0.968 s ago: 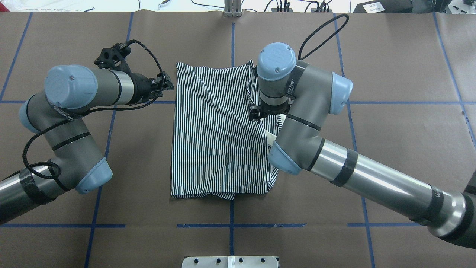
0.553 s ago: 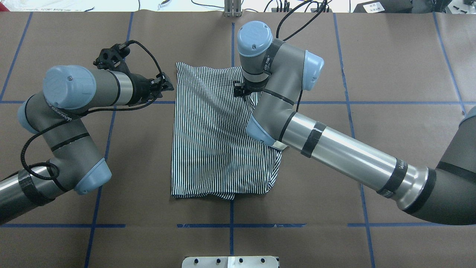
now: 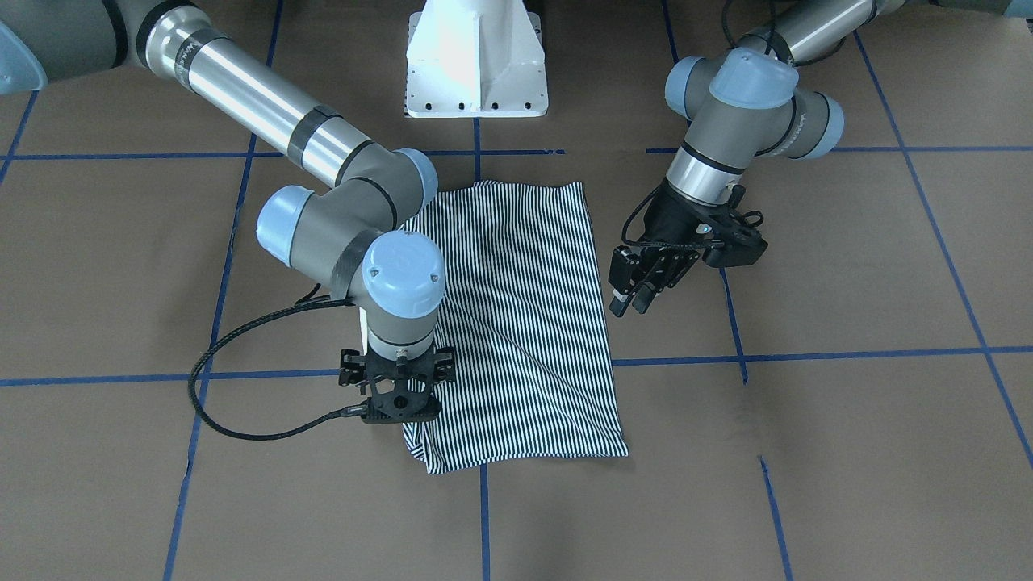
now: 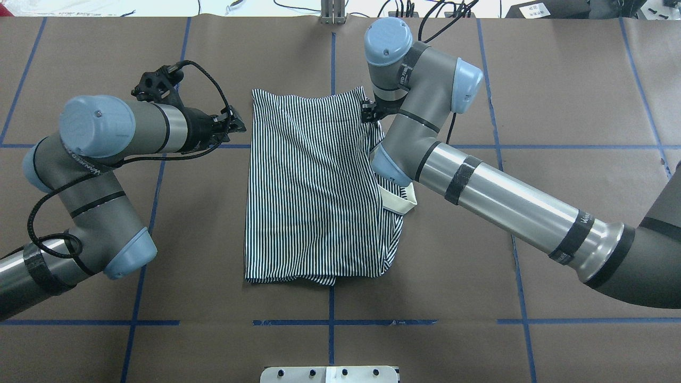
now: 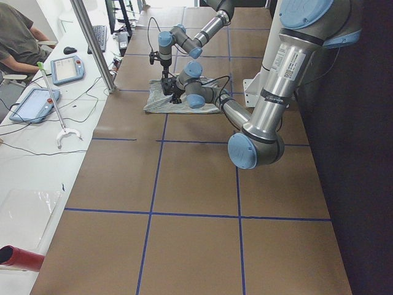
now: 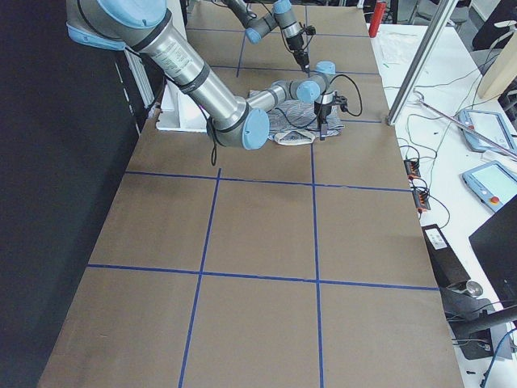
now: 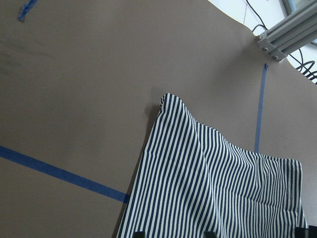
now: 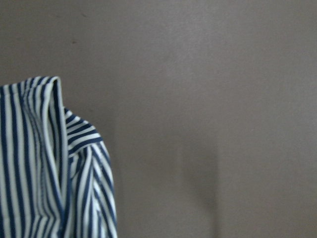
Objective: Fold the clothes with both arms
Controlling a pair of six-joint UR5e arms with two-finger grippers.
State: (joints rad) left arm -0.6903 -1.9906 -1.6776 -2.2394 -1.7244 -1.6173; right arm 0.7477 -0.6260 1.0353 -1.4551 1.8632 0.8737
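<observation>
Brown-papered table [image 4: 558,80] is carrying the part-folded polo shirt [image 4: 308,186] centrally; limp, light cloth, best pinched at corners. Left gripper [image 3: 631,300] is hovering beside it, jaws apart, empty; right gripper [image 4: 368,114] is hanging over one corner, empty, how far its jaws are open cannot be told.

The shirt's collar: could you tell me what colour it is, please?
The collar is cream; the overhead view shows it best.
</observation>
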